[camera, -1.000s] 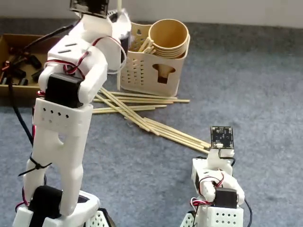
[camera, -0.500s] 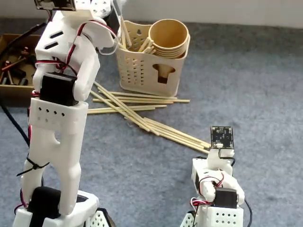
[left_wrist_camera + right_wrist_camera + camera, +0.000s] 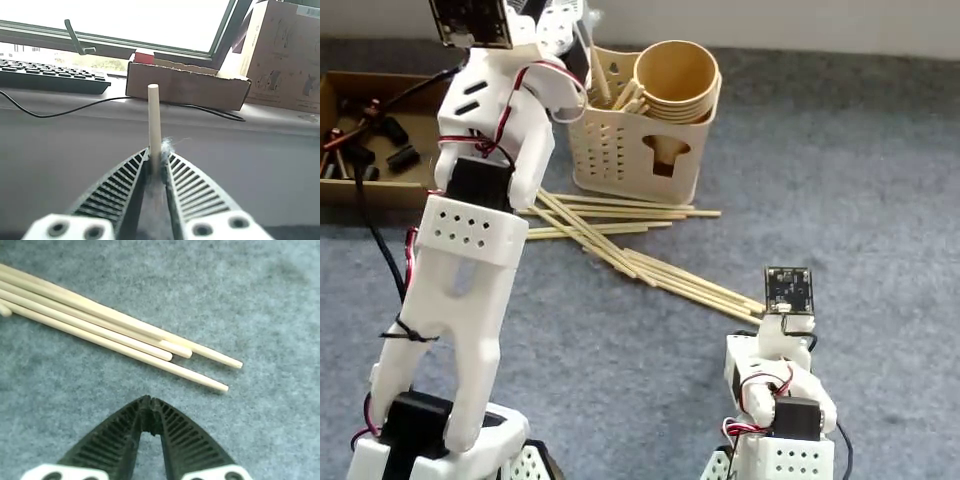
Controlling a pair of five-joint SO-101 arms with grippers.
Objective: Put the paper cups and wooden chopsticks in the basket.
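Paper cups [image 3: 676, 72] sit nested in a stack inside the cream basket [image 3: 638, 150], which stands near the far edge of the grey mat [image 3: 840, 180]. They fill the basket's right side, and a few sticks lean in beside them. In front of the basket, loose wooden chopsticks [image 3: 620, 240] lie fanned across the mat, their far ends running toward the right arm [image 3: 775, 390] at the near edge. The tall left arm [image 3: 470, 250] rises on the left, and its left gripper [image 3: 575, 22] is above the basket's left end. From it the held chopstick [image 3: 592, 68] slants down to the basket's rim. A cardboard tray [image 3: 340, 190] of dark parts lies at the mat's left edge.

In the left wrist view, the left gripper [image 3: 156, 157] is pinched tight on the held chopstick [image 3: 154, 120]. The stick stands straight up from between the ribbed fingertips, with a wisp of grey fluff beside it. A keyboard [image 3: 50, 80] and a cardboard box [image 3: 187, 85] lie behind.

In the right wrist view, the right gripper [image 3: 148, 404] has its tips pressed together with nothing between them, over bare mat. The tapered ends of four wooden chopsticks [image 3: 125, 337] lie just beyond it, not touching it.
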